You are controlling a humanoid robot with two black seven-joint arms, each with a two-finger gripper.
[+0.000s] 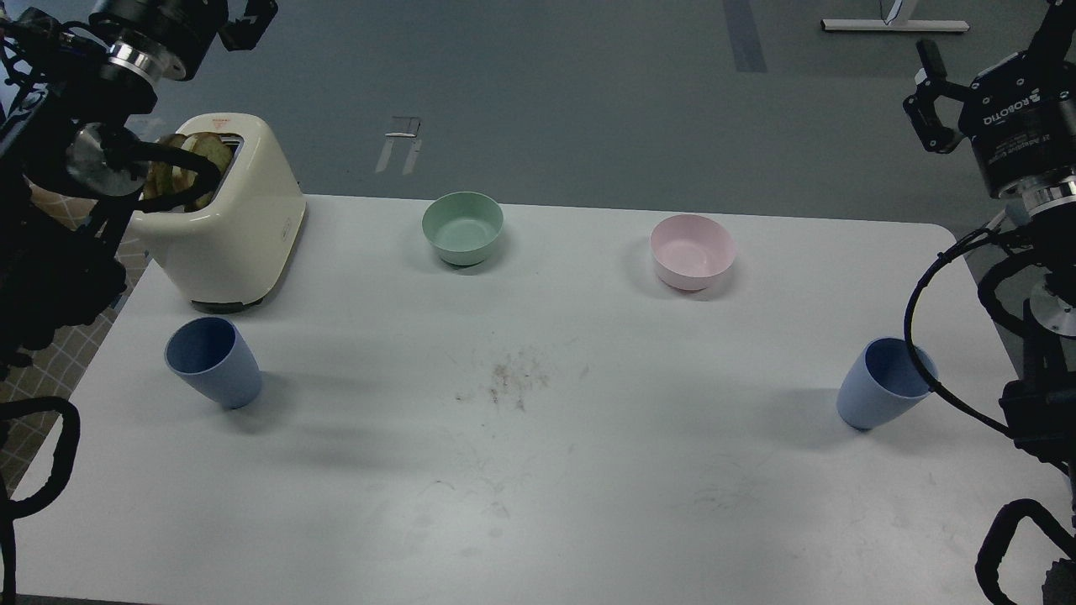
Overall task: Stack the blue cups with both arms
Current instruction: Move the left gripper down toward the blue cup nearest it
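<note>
On the white counter (538, 470), one matte dusty-blue tumbler (212, 361) stands upright near the left edge and its twin (887, 382) near the right, each below its nearer arm. My right fingers (929, 97) look parted; left fingers (248, 21) I cannot tell.

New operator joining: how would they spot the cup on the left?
Find the cream toaster at the table's far left. Just in front of it stands a blue cup. Unlike the other blue cup, far right, this one is next to the toaster.
</note>
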